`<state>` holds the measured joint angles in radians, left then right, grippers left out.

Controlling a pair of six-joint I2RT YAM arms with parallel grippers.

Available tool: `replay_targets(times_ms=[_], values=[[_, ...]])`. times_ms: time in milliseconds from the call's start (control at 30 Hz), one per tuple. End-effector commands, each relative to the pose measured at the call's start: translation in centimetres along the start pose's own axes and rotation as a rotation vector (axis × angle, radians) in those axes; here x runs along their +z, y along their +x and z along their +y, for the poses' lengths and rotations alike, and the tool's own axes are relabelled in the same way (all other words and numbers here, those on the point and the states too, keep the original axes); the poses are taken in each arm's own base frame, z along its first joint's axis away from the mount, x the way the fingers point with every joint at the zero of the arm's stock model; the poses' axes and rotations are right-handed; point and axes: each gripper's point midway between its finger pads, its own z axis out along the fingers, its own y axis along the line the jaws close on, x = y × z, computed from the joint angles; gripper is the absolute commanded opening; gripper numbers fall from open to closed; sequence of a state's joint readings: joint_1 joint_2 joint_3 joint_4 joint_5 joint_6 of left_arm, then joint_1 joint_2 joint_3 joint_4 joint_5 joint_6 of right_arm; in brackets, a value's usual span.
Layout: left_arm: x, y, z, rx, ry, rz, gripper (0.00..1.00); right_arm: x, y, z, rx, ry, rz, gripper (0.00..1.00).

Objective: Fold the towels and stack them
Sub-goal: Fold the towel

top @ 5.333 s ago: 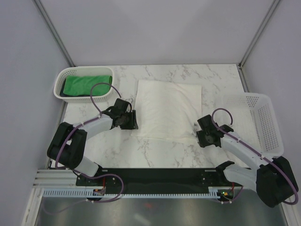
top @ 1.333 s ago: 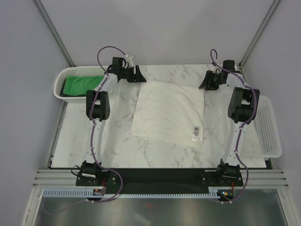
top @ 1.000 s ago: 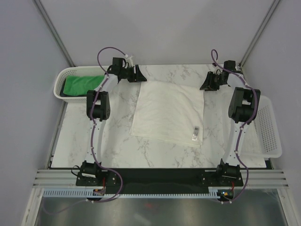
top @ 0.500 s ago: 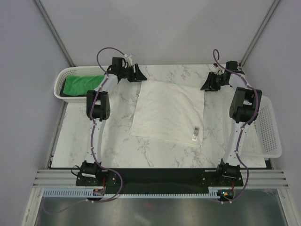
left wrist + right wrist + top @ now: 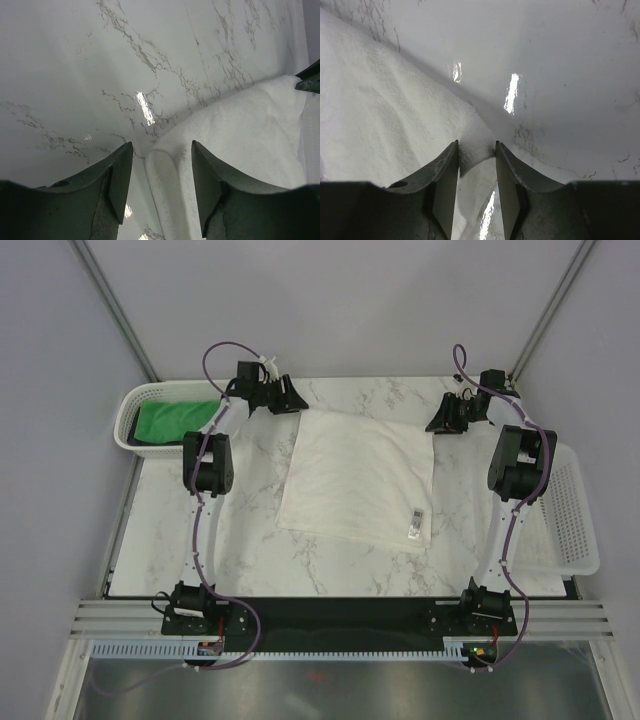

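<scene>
White towel [image 5: 358, 480] lies flat in the middle of the table [image 5: 250, 530], its two far corners at the arms: the right gripper [image 5: 476, 145] is closing on one, and the left gripper [image 5: 161, 147] is open around the other.

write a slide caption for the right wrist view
Right gripper closing on a corner of the white towel on the marble table
</scene>
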<state>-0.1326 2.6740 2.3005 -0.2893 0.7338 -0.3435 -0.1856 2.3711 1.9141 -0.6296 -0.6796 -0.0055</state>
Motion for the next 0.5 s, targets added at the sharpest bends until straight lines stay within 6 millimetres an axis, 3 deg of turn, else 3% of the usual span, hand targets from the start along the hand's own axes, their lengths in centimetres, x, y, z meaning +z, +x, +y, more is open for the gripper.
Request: replay_targets(times_ms=[0, 300, 467], values=[[0.57, 0.48, -0.47, -0.037, 0.012, 0.008, 0.57, -0.78, -1.16, 1.17, -0.048, -0.043, -0.024, 0.43], [1.03, 1.32, -0.83, -0.056, -0.002, 0.021, 0.55, -0.67, -1.04, 1.27, -0.055, -0.057, -0.023, 0.43], [1.18, 1.18, -0.50, -0.070, -0.019, 0.012, 0.46, -0.76, -0.98, 0.87, -0.050, -0.062, -0.023, 0.40]])
